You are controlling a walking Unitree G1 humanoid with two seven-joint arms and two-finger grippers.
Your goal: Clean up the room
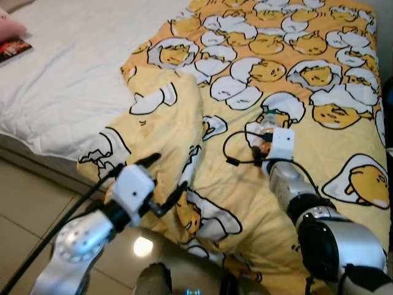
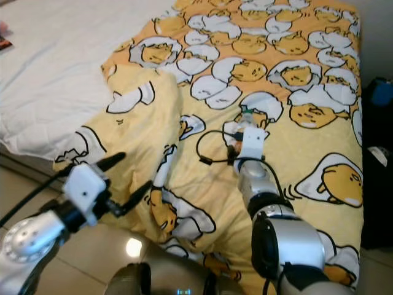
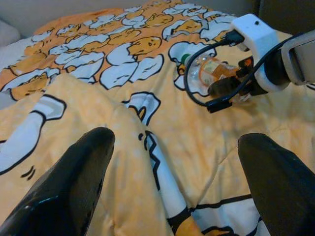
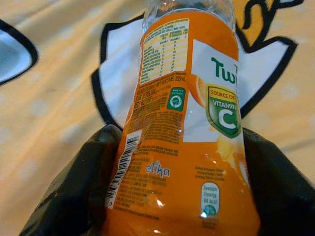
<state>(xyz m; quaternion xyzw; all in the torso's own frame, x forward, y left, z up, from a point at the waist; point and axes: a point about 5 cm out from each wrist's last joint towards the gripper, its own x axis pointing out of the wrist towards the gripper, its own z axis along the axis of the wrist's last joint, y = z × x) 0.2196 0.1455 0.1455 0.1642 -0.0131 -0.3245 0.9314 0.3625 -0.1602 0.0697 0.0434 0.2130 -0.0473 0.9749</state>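
Right end effector (image 4: 177, 196) grips the orange bottle (image 4: 184, 128) lying on the egg-print blanket (image 1: 307, 123).

Your robot's arms are silver metal with rounded, dimpled joint housings and black collars. Each wrist carries a white boxy block; the left gripper (image 1: 164, 182), lower left of frame, has two long, tapered black fingers. Black cables loop beside the right wrist block (image 1: 281, 144), centre right. A dark cable trails off lower left.
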